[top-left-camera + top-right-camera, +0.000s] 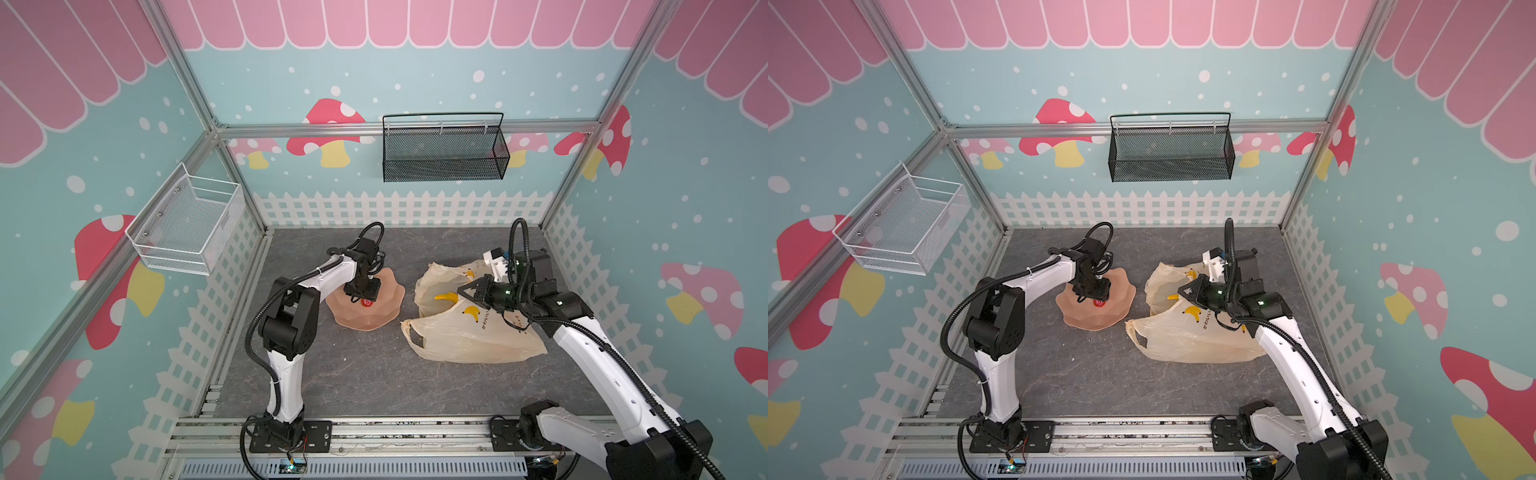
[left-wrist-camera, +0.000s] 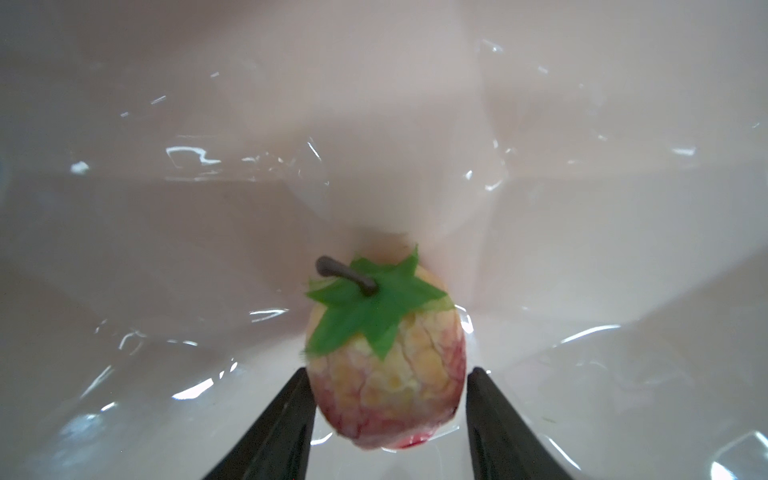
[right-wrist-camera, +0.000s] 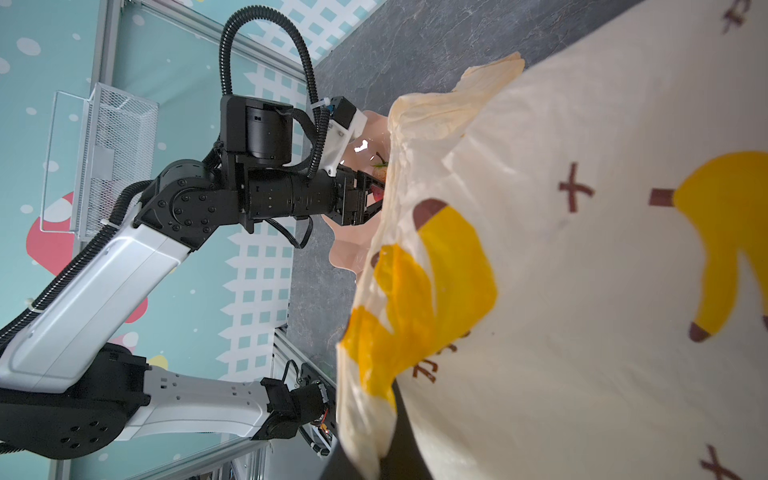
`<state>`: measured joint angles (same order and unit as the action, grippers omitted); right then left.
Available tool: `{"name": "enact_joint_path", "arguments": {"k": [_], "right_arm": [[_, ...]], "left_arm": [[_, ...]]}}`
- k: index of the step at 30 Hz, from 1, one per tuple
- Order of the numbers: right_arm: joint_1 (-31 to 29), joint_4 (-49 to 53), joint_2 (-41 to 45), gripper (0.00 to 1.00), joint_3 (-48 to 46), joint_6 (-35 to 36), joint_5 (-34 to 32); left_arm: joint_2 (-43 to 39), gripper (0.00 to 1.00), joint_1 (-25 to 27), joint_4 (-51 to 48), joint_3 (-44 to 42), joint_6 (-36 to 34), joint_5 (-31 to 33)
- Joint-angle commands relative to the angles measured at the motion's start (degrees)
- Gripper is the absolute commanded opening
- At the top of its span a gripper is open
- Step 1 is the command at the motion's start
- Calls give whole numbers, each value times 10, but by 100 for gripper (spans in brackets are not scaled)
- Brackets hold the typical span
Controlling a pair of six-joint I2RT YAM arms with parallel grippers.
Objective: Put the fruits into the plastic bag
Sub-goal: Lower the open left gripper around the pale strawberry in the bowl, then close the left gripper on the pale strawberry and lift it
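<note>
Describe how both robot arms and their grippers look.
The left arm and right arm have white link shells, black joint housings and ribbed black cable conduits. Small green lights glow on the right arm's joints. The left gripper and right gripper have black tapered fingers.

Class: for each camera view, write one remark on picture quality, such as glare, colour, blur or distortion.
Left wrist view: white glare streaks on the glossy dish; the strawberry looks washed-out. Right wrist view: the close plastic bag blocks much of the scene. Both top views: even light, faint shadows, wide-angle splaying of the frame posts.
</note>
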<state>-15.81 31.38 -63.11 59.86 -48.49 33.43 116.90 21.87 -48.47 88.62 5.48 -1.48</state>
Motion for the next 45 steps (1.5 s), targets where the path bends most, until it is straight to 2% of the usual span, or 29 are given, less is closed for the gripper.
{"name": "enact_joint_path", "arguments": {"k": [1,9,17,23,36,42,45], "right_arm": [[-3,2,11,0,-6,-6,-4],[-3,2,10,0,-4,-5,-5],[-3,2,7,0,0,-5,-6],[-3,2,5,0,2,-5,-5],[-3,4,4,0,7,-4,-6],[-3,4,4,0,7,-4,-5],[-3,4,4,0,7,-4,-6]], "left_arm": [[11,57,-1,8,-6,5,11],[16,56,-1,12,-8,8,21],[4,42,-1,11,-6,7,10],[-40,38,-2,2,-4,9,-5],[-171,37,6,-7,-31,8,-59],[-205,36,13,-14,-50,-15,-89],[-215,35,40,-13,-58,-42,-103]]}}
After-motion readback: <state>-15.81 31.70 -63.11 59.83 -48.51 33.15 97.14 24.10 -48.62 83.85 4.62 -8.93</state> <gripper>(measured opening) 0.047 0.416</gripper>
